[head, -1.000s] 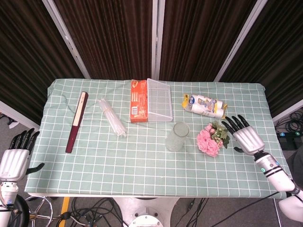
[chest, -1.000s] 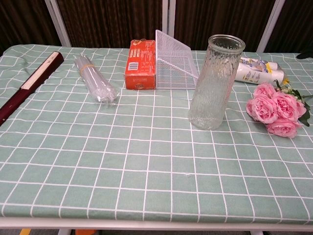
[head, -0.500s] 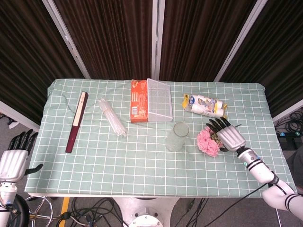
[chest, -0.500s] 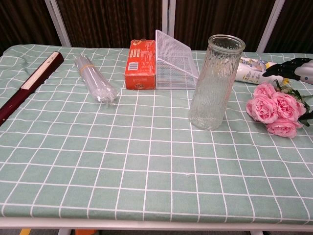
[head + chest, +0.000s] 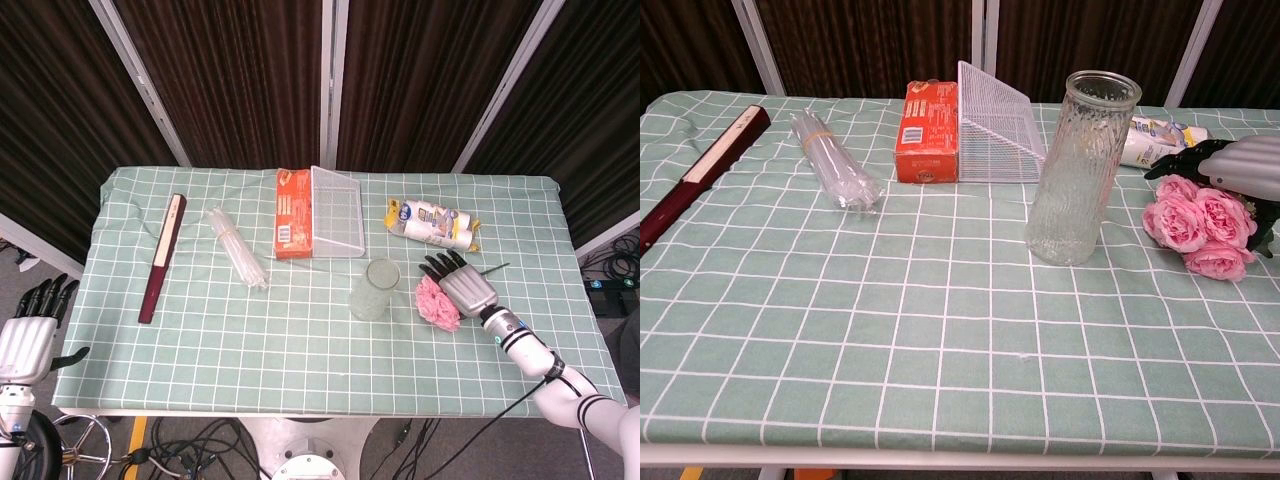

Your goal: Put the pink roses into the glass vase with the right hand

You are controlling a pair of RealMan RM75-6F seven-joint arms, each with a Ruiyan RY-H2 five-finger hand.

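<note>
Beside the glass vase [image 5: 1080, 166], roses [image 5: 1195, 225] lie blooms leftward under the right robot hand [image 5: 462, 283], grip unclear.

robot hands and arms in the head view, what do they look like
Both hands have a silver-grey metallic back and black fingers: the right hand and the left hand. The right forearm is white with black bands at the joints and a small teal light near the wrist. A thin dark cable trails under it. The left wrist is silver-white. No sleeves.
</note>
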